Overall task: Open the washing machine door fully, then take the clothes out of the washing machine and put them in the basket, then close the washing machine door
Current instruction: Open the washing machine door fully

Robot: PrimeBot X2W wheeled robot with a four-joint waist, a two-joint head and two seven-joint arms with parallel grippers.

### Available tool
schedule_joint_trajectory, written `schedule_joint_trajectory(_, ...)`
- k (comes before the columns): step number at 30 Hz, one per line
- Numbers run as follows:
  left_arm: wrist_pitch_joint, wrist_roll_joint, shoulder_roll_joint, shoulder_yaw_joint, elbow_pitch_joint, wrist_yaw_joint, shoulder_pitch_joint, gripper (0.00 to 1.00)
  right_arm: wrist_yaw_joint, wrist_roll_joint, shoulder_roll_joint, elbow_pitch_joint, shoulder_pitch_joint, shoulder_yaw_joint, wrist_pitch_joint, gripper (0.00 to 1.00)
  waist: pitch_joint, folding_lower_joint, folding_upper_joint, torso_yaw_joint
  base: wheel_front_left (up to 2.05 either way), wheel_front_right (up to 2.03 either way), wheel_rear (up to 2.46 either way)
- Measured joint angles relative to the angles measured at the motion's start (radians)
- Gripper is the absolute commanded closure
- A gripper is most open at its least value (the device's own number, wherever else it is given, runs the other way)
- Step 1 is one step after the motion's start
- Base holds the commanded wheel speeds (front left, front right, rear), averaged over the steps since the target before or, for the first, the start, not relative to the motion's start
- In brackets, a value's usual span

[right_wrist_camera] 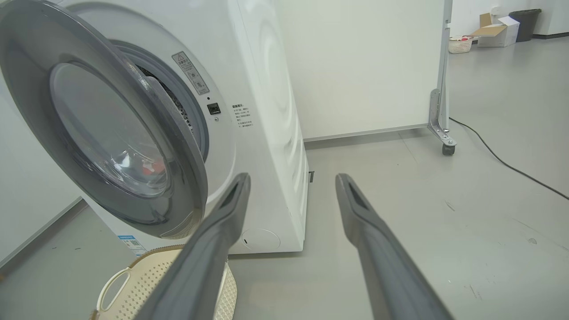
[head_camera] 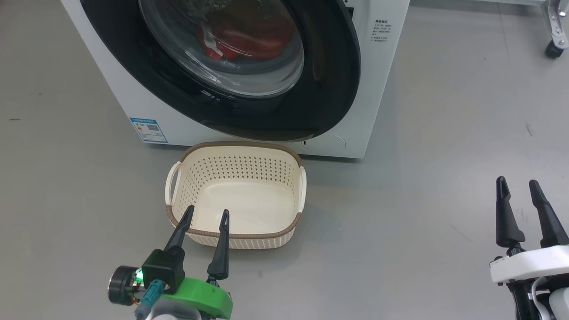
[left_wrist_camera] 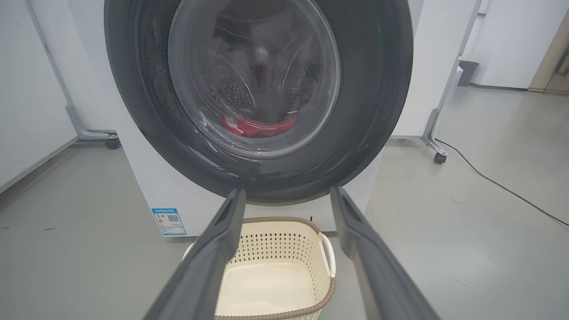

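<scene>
The white washing machine (head_camera: 382,89) stands ahead with its round black door (head_camera: 329,80) slightly ajar; in the right wrist view the door (right_wrist_camera: 40,111) swings out a little from the front. Red clothes (head_camera: 249,38) lie in the drum behind the glass, also seen in the left wrist view (left_wrist_camera: 258,126). The cream basket (head_camera: 235,235) sits empty on the floor just in front of the machine. My left gripper (head_camera: 209,213) hovers open over the basket's near rim. My right gripper (head_camera: 518,184) is open at the lower right, well away from the machine.
Grey floor surrounds the machine. A wheeled white partition (right_wrist_camera: 442,111) stands to the right of the machine, with a black cable (right_wrist_camera: 502,162) running across the floor. A caster wheel (head_camera: 554,49) shows at the top right.
</scene>
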Motion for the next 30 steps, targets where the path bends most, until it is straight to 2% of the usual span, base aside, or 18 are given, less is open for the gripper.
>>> schedule_joint_trajectory(7, 0.0, 0.0, 0.0, -0.011, -0.008, 0.0, -0.001, 0.0, 0.023, 0.043, 0.0, -0.012, -0.008, -0.027, 0.0, 0.0, 0.027, 0.0, 0.0001, 0.008, 0.0, 0.0, 0.0)
schedule_joint_trajectory(10, 0.0, 0.0, 0.0, -0.022, -0.011, 0.0, -0.003, 0.0, 0.031, 0.04, -0.029, -0.012, -0.035, -0.032, 0.002, 0.0, 0.042, 0.0, 0.0, 0.012, 0.0, 0.0, 0.0)
schedule_joint_trajectory(14, 0.0, 0.0, 0.0, -0.034, -0.016, 0.0, -0.005, 0.0, 0.047, 0.035, -0.066, -0.013, -0.093, -0.036, 0.021, 0.0, 0.062, 0.0, 0.0, 0.019, 0.0, 0.0, 0.0)
schedule_joint_trajectory(19, 0.0, 0.0, 0.0, -0.059, -0.023, 0.0, -0.026, 0.0, 0.063, 0.057, -0.081, -0.014, -0.172, -0.051, 0.049, 0.0, 0.089, 0.0, 0.0, 0.034, 0.0, 0.0, 0.0)
schedule_joint_trajectory(27, 0.0, 0.0, 0.0, -0.09, -0.028, 0.0, -0.056, 0.0, 0.082, 0.156, -0.088, -0.01, -0.315, -0.073, 0.117, 0.0, 0.131, 0.0, 0.0, 0.068, 0.0, 0.0, 0.0)
schedule_joint_trajectory(28, 0.0, 0.0, 0.0, -0.09, -0.028, 0.0, -0.056, 0.0, 0.082, 0.156, -0.088, -0.01, -0.315, -0.073, 0.117, 0.03, 0.131, 0.0, 0.0, 0.068, 0.0, 0.0, 0.0)
schedule_joint_trajectory(30, 0.0, -0.002, 0.0, -0.095, -0.03, 0.0, -0.061, 0.0, 0.082, 0.169, -0.097, -0.001, -0.346, -0.081, 0.134, 0.24, 0.14, 0.0, 0.0, 0.079, 0.0, 0.0, 0.0)
